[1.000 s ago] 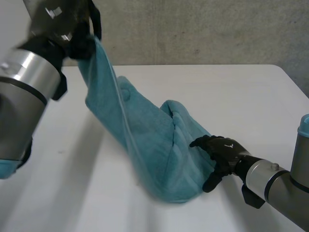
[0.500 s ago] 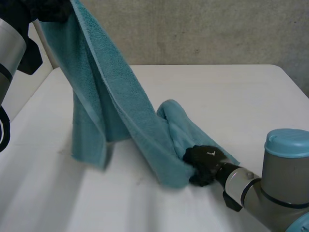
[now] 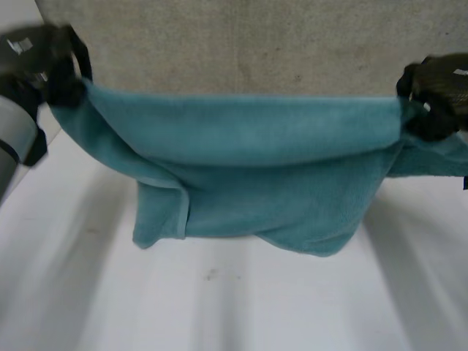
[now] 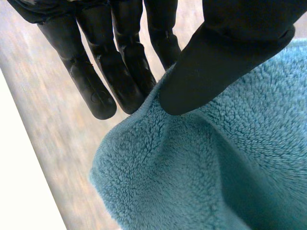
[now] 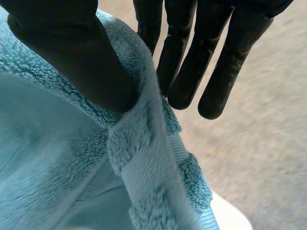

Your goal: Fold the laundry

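teal towel (image 3: 256, 161) hangs stretched over the bench (image 3: 219, 300), top corners pinched by left robot hand (image 3: 45, 67) and right robot hand (image 3: 436, 91).

A white table (image 3: 219, 307) stands before a speckled grey wall (image 3: 256, 44).

Location presents as a robotics laboratory or test bay. Evidence: a plain white table (image 3: 219, 307) lies below the left robot hand (image 3: 40, 69), a bare grey concrete-like wall (image 3: 256, 44) stands behind it, and a grey machine arm (image 3: 14, 139) carries it.
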